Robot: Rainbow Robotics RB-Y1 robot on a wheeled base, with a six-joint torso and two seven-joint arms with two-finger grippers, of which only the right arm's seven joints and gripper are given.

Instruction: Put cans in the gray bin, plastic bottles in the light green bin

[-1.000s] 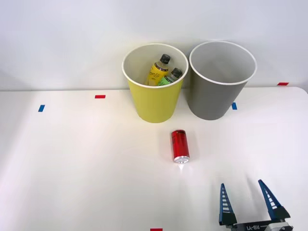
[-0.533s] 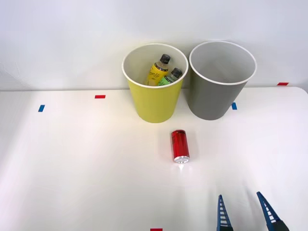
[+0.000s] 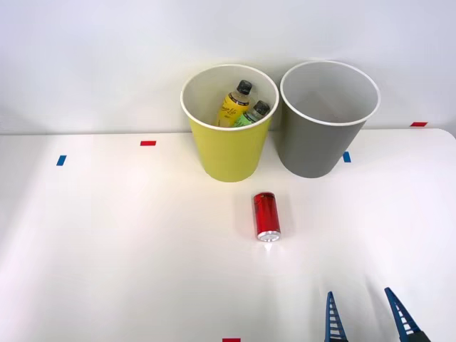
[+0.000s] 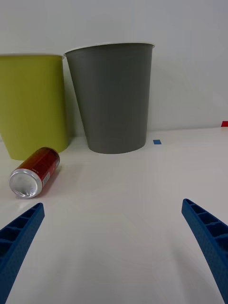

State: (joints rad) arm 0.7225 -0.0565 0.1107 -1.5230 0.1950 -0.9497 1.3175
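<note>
The red can lies on its side on the white surface, silver end toward the robot, just in front of the gap between the two bins and apart from both. The light green bin stands upright at the back of the surface, with the gray bin upright just beside it on the robot's right. Two black-capped bottles rest tilted inside the light green bin: the yellow bottle and the green-labelled bottle, leaning against each other. The right hand sits low at the near edge of the surface, to the right of the can and well apart from it. Its blue fingers are spread wide and empty, grasping nothing. Small red and blue tape marks dot the surface.
</note>
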